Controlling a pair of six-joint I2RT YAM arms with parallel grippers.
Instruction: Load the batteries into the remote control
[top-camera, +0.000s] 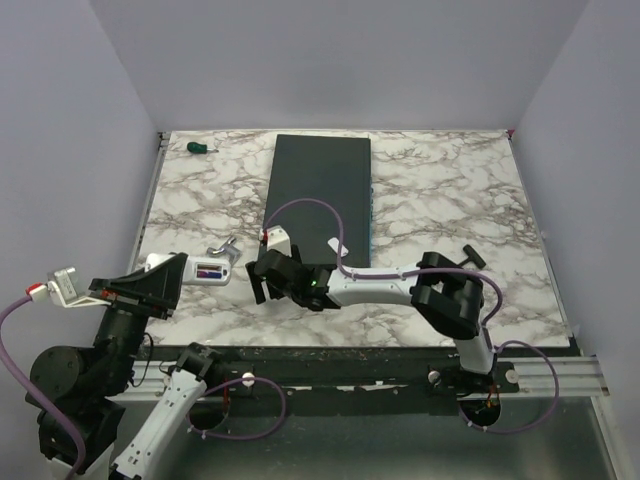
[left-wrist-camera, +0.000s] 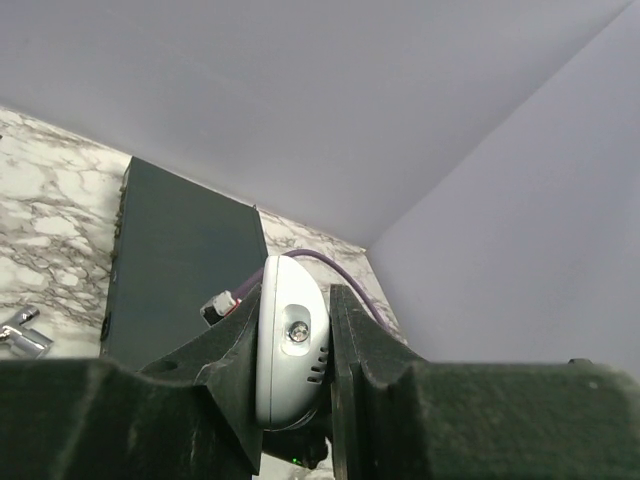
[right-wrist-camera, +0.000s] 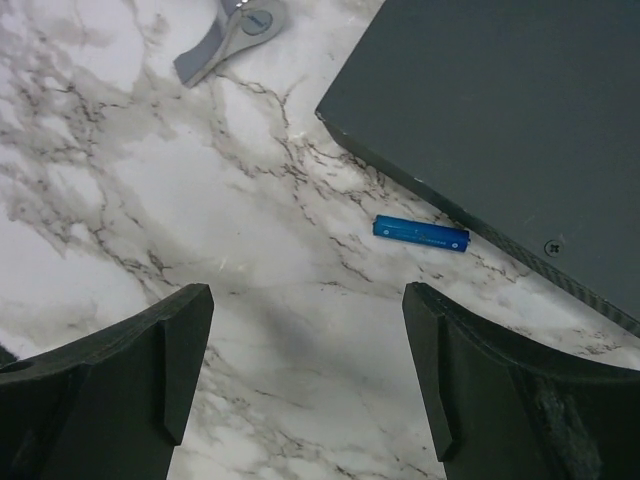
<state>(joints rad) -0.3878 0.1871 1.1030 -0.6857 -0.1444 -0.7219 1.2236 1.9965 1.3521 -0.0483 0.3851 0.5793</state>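
Remote control clamped in left gripper, right gripper spread – blue battery lying loose

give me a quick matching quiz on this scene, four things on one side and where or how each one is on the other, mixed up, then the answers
Column one
1. remote control
2. blue battery
3. green-handled screwdriver
4. right end effector

Column two
a. open, hanging over bare marble
b. at the far left corner of the table
c. clamped in the left end effector
d. lying flat on the marble beside the edge of the dark slab

Pairs: 1-c, 2-d, 3-b, 4-a
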